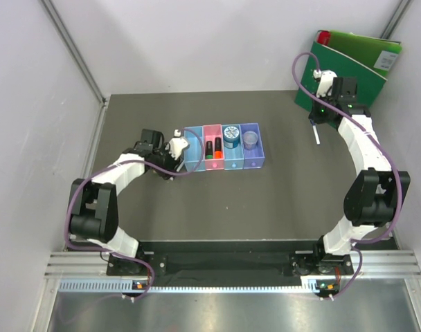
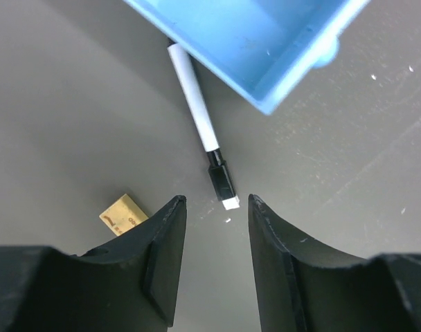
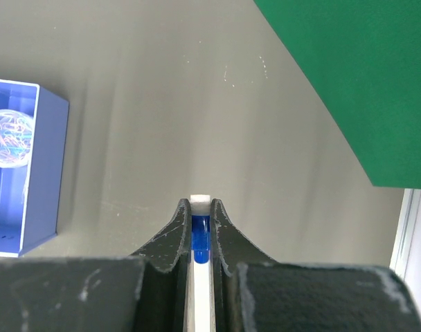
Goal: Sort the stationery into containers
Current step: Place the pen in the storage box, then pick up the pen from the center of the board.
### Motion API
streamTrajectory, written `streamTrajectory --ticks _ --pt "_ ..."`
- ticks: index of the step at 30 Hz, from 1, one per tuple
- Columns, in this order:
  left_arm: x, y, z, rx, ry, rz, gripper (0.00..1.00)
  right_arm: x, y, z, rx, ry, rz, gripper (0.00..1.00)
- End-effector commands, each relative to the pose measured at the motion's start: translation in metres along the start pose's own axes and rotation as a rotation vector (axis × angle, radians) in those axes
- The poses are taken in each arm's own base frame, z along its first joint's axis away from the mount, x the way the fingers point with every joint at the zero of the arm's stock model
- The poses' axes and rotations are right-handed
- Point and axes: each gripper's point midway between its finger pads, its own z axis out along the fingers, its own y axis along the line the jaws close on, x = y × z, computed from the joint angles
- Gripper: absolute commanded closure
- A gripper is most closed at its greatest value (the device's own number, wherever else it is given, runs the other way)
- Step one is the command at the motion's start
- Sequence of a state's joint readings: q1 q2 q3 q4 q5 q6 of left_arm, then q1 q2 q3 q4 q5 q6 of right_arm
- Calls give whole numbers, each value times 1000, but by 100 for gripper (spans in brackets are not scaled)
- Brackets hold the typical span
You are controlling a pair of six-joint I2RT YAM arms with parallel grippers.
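Note:
The containers are four joined bins [image 1: 224, 164]: light blue, pink, light blue, purple. The pink one holds black markers [image 1: 212, 148] with green and orange caps. The third holds the round blue tub. My left gripper [image 1: 177, 142] is open and empty beside the leftmost bin [image 2: 266, 41]. A thin white pen with a black tip [image 2: 196, 104] lies on the table just ahead of its open jaws [image 2: 217, 200]. My right gripper [image 1: 316, 123] is shut on a white pen with a blue band [image 3: 201, 232] near the binder, above the table.
A big green binder [image 1: 352, 62] leans at the back right and shows in the right wrist view [image 3: 356, 76]. A tan eraser [image 2: 125, 214] lies left of my left fingers. The purple bin [image 3: 48, 173] holds a clear round box [image 3: 10, 137].

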State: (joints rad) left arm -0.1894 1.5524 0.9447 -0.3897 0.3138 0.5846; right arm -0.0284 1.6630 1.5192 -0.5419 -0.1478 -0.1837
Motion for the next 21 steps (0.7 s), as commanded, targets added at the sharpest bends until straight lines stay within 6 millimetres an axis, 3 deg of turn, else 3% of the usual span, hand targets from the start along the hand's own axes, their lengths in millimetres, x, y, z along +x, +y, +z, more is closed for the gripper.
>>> streamTrajectory --ticks 1,15,18,19,21 --pt "-1 11 1 -41 40 -101 54 -20 4 -11 -3 -74 1 99" --pt "16 13 22 -46 106 -170 56 -31 9 -15 -21 -93 -4 99" --pt "20 11 25 -36 109 -163 62 -39 12 -19 -30 -108 -8 99" --pt "22 10 26 -36 111 -158 65 -44 31 -19 -64 -114 -33 99" --pt "25 10 29 -37 111 -145 73 -52 40 -23 -79 -130 -43 99"
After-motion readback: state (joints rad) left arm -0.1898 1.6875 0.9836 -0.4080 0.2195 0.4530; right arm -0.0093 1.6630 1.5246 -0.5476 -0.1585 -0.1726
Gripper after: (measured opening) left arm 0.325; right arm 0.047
